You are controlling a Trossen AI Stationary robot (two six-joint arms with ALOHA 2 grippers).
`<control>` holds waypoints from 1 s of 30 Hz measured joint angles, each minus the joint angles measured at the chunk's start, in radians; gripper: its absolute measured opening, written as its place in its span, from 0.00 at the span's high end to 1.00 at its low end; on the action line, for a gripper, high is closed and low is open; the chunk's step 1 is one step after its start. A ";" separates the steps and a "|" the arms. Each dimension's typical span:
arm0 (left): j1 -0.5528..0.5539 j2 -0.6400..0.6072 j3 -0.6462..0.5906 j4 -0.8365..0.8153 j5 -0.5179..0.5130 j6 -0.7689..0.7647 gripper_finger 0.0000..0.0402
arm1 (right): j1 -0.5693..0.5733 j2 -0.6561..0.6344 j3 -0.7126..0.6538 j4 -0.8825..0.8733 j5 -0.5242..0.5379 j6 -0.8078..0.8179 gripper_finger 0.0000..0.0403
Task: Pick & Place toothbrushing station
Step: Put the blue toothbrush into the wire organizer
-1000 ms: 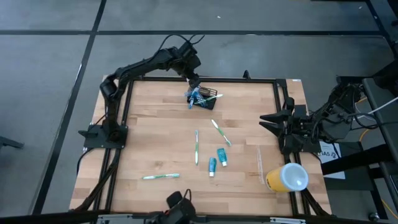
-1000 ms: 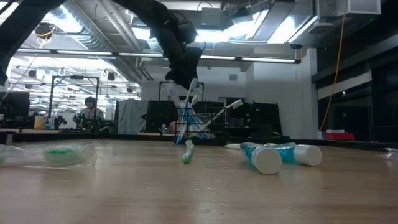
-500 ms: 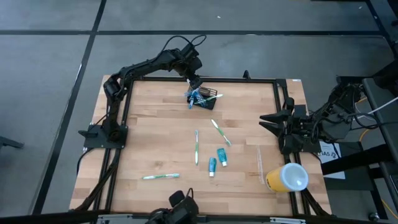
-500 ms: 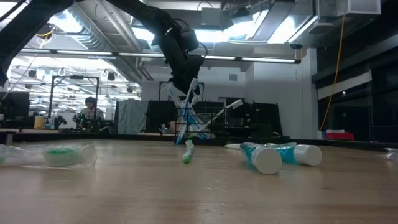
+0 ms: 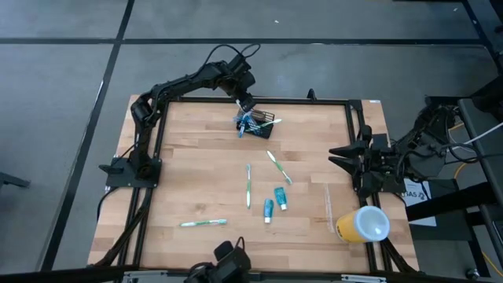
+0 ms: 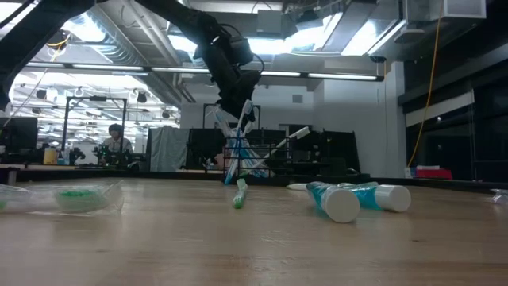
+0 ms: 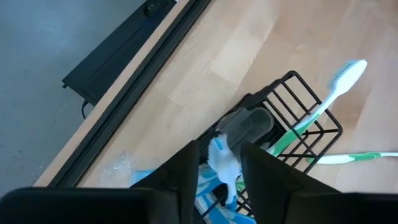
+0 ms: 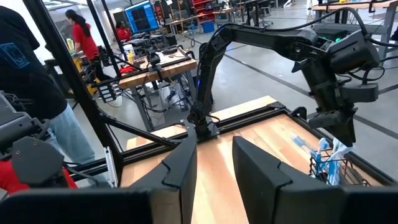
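Observation:
The toothbrushing station, a small black wire-mesh holder (image 5: 262, 126) (image 7: 297, 99), stands on its base near the table's far edge. A green-and-white toothbrush (image 7: 323, 99) leans in it. My left gripper (image 5: 245, 105) (image 7: 219, 149) reaches down into the holder from the far left. It is closing around the top end of a white-and-blue toothbrush (image 6: 246, 119) that stands upright there. My right gripper (image 5: 333, 154) (image 8: 214, 149) waits open above the table's right edge with nothing between its fingers. My left gripper has the white top end (image 7: 222, 163) of the white-and-blue toothbrush between its two closing fingers. The fingers slant down from the far left. The toothbrush stands steeply with its lower part inside the holder. The fingers hide how far back it reaches.
Three toothbrushes (image 5: 248, 185) (image 5: 278, 167) (image 5: 203, 223) and two toothpaste tubes (image 5: 268, 209) (image 5: 280, 198) lie loose at mid-table. A yellow cup with a white lid (image 5: 363, 223) lies at the near right corner. A black frame rail (image 7: 124, 81) runs just behind the holder.
My left gripper has sunk slightly toward the holder, onto the top end of the upright toothbrush. The holder and the toothbrushes have stayed where they were.

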 joint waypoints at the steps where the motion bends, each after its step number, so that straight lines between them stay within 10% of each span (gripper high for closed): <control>1: 0.000 0.000 0.000 0.000 0.009 0.000 0.73 | 0.004 0.000 0.000 0.000 0.003 0.002 0.74; 12: -0.002 0.034 -0.001 -0.005 0.056 -0.027 0.97 | 0.045 0.000 0.000 0.001 0.061 0.016 0.74; 30: -0.004 0.032 0.073 -0.020 0.041 -0.055 0.97 | 0.074 0.007 0.000 0.000 0.106 0.022 0.74</control>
